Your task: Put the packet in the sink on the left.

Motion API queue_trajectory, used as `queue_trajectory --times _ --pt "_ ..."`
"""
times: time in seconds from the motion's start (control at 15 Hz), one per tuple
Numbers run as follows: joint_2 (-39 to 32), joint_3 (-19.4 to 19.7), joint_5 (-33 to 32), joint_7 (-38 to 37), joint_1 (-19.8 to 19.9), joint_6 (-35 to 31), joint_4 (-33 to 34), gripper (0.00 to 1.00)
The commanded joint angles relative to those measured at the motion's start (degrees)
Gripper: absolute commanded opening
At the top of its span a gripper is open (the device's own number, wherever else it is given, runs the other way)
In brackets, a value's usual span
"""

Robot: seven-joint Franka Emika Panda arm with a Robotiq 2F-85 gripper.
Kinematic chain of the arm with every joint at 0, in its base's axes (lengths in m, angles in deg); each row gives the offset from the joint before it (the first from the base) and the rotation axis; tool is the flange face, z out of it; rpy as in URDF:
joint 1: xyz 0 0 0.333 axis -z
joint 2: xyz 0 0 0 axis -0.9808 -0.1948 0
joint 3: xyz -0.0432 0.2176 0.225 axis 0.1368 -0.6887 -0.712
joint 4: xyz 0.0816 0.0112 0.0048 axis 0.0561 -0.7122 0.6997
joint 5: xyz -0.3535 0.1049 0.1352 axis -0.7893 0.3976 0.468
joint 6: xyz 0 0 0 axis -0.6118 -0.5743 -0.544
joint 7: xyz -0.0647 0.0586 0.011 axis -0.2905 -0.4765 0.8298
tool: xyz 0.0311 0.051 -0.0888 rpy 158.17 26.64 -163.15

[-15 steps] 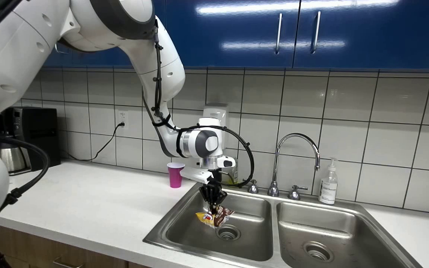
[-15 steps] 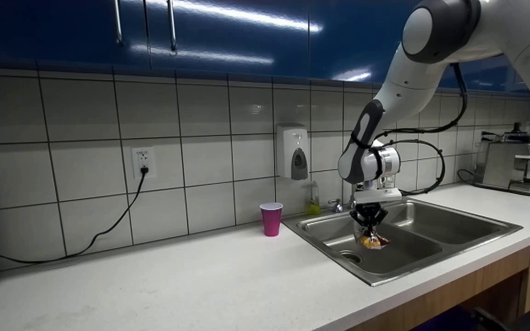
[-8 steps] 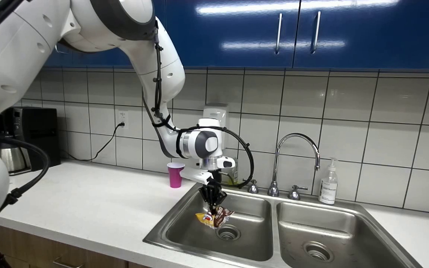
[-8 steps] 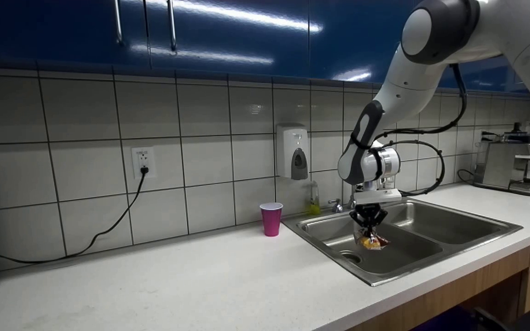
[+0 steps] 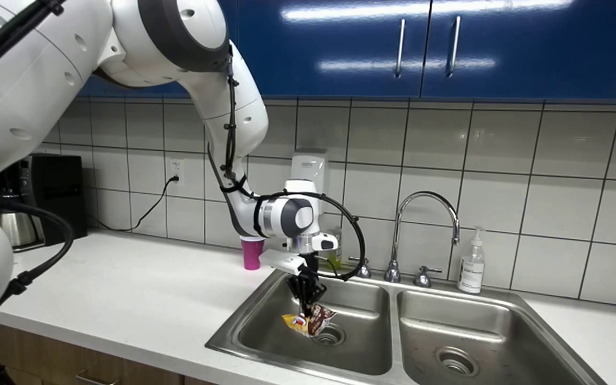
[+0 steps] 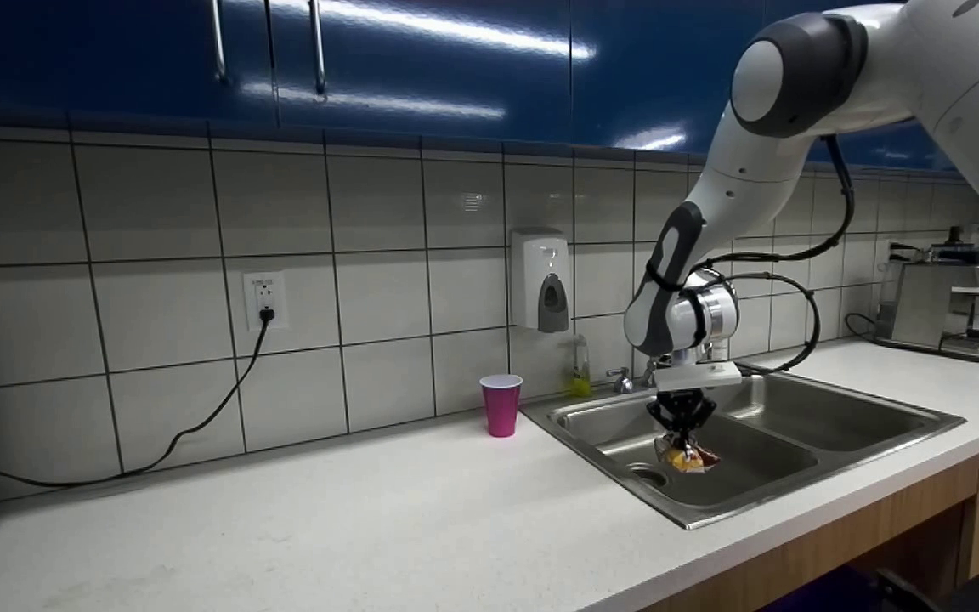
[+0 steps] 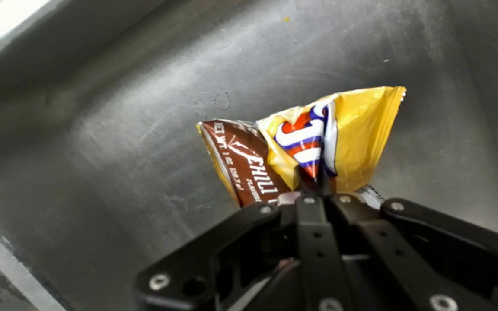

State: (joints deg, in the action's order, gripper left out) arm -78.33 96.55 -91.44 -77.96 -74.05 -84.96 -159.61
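We have the tool [image 7: 316, 183] clamped on the yellow-and-brown packet [image 7: 298, 144], over the left sink [image 5: 359, 347]; whether it touches the bottom, we cannot tell.

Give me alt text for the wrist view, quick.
The black gripper, at the bottom of the picture, pinches a creased packet, its brown end left, yellow end right. The grey metal sink lies behind; whether the packet touches its floor is unclear.

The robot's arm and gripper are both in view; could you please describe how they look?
The arm is white and rounded, with dark grey bands; black cables run along it and loop near its lower end. The gripper is black and angular, dotted with silvery screws.
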Motion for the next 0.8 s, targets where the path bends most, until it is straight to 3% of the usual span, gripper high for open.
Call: queue_trajectory --times 0.0,0.73 --pt "-2.42 -0.14 0.94 -0.44 0.71 -0.78 1.73 0.0" --pt "-9.43 -0.92 3.46 0.07 1.16 -2.76 5.53 0.0"
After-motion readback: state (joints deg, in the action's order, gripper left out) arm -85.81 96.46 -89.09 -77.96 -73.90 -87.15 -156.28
